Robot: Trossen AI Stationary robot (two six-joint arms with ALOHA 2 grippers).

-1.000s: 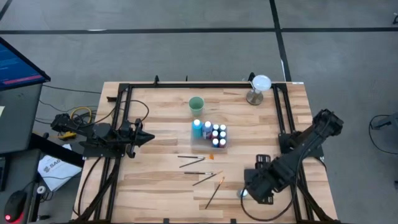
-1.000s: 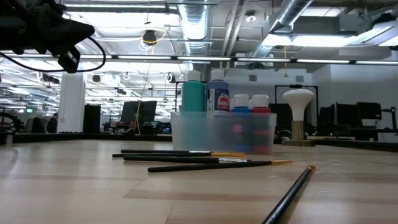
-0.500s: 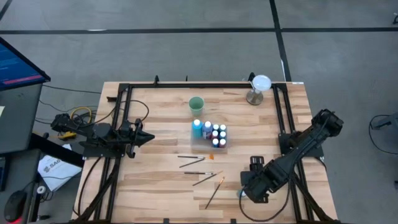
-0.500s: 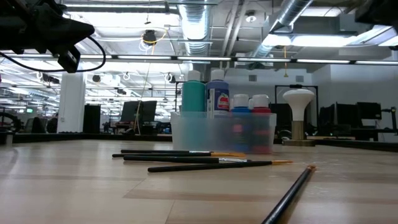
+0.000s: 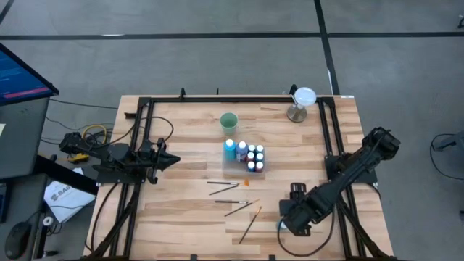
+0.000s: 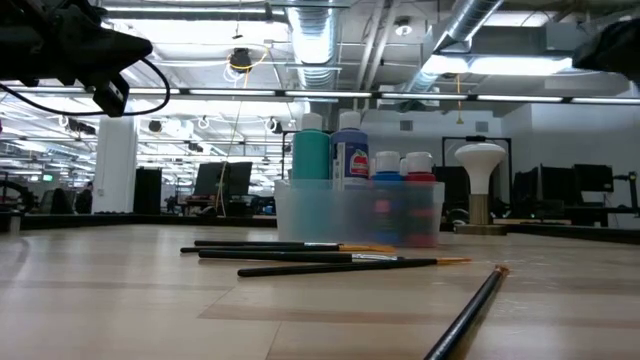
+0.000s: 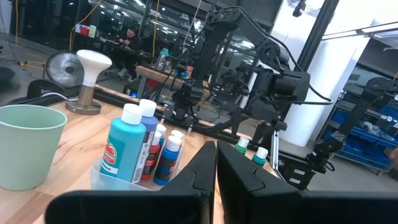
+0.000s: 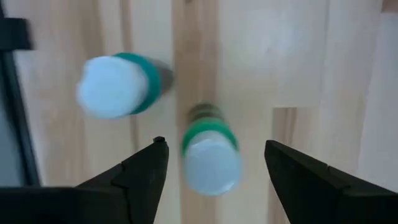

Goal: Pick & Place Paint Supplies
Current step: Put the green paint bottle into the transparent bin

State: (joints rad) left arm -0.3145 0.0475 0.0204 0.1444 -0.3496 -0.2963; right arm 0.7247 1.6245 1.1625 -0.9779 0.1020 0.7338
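Note:
A clear tray (image 5: 244, 156) at mid-table holds several white-capped paint bottles (image 6: 350, 165), blue, teal and red. Several thin paintbrushes (image 5: 233, 201) lie flat on the wood in front of it (image 6: 310, 258). Two green bottles stand upright on their bases near the table's near right corner: one (image 8: 210, 160) directly below my right gripper (image 8: 214, 163), the other (image 8: 115, 86) beside it. My right gripper (image 5: 288, 220) hangs above them, open, fingers pointing down on either side of the one bottle without touching it. My left gripper (image 7: 216, 171) waits shut at the table's left edge (image 5: 172, 161).
A pale green cup (image 5: 229, 121) stands behind the tray, and a white mushroom-shaped object (image 5: 301, 101) sits at the far right corner. Black frame rails (image 5: 330, 138) run along both sides of the table. Bare wood lies between the brushes and the left arm.
My right gripper has shifted a little toward the table's left edge, over the two green bottles near the near right corner. Its arm now shows at the top right of the low view. Nothing on the table has moved.

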